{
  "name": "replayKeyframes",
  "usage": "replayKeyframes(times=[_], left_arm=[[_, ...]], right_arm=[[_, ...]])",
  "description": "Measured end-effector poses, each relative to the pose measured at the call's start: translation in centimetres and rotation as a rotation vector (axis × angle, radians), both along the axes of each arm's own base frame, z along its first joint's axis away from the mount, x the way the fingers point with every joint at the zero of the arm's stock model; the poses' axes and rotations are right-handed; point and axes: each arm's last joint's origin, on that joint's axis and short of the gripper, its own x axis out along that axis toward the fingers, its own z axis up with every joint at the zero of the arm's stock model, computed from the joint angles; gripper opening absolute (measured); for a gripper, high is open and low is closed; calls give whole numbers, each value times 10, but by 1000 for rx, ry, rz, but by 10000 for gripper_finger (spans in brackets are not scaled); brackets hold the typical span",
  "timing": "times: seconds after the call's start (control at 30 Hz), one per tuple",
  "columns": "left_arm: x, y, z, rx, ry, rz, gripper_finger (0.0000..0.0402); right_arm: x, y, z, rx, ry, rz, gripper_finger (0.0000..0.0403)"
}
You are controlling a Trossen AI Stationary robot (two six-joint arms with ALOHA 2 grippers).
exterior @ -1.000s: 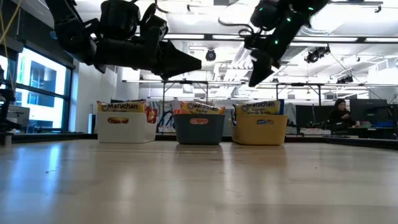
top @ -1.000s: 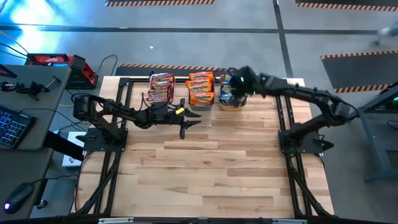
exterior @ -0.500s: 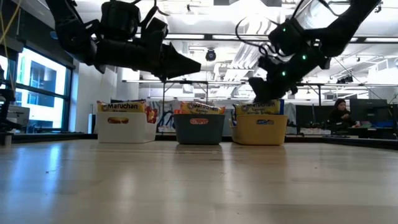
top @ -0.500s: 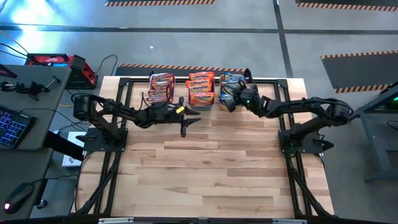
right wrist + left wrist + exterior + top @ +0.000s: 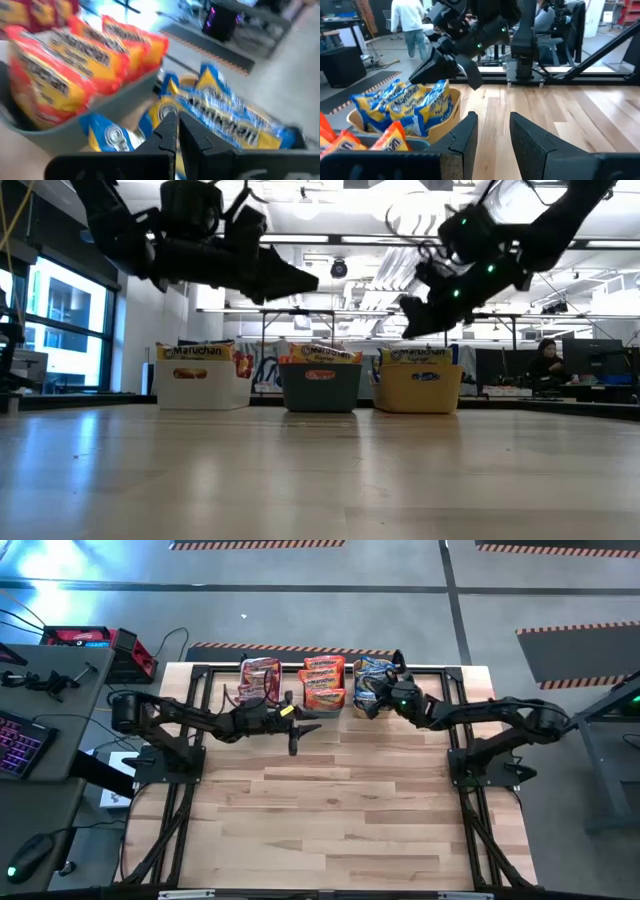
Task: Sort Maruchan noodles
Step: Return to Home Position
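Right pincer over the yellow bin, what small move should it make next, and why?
Probably lift and draw back toward its own base. The right pincer hangs shut and empty just above the yellow bin. The blue packets already sit inside the bin, and no packet lies on the table.

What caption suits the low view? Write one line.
Noodles sorted into white bin, teal bin and yellow bin; left gripper and right gripper hang above the table.
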Motion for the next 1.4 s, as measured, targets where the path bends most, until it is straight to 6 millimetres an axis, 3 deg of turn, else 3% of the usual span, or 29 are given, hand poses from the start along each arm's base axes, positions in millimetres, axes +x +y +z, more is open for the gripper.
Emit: replayKeyframes(times=[0.3, 0.5, 0.77, 1.13, 1.4], left_arm=[[-25, -2, 29, 17, 82, 0, 101], [-52, -9, 21, 21, 93, -1, 101], [-87, -18, 20, 14, 15, 3, 101], [-130, -28, 11, 8, -79, 7, 101], [-139, -30, 8, 10, -76, 13, 101]], right_arm=[[-15, 24, 34, -60, 41, 276, 0], [-22, 47, 49, -145, 77, 387, 0], [-25, 60, 55, -144, 66, 585, 0], [-25, 65, 52, -130, 24, 752, 0], [-43, 72, 18, -158, -101, 789, 0]])
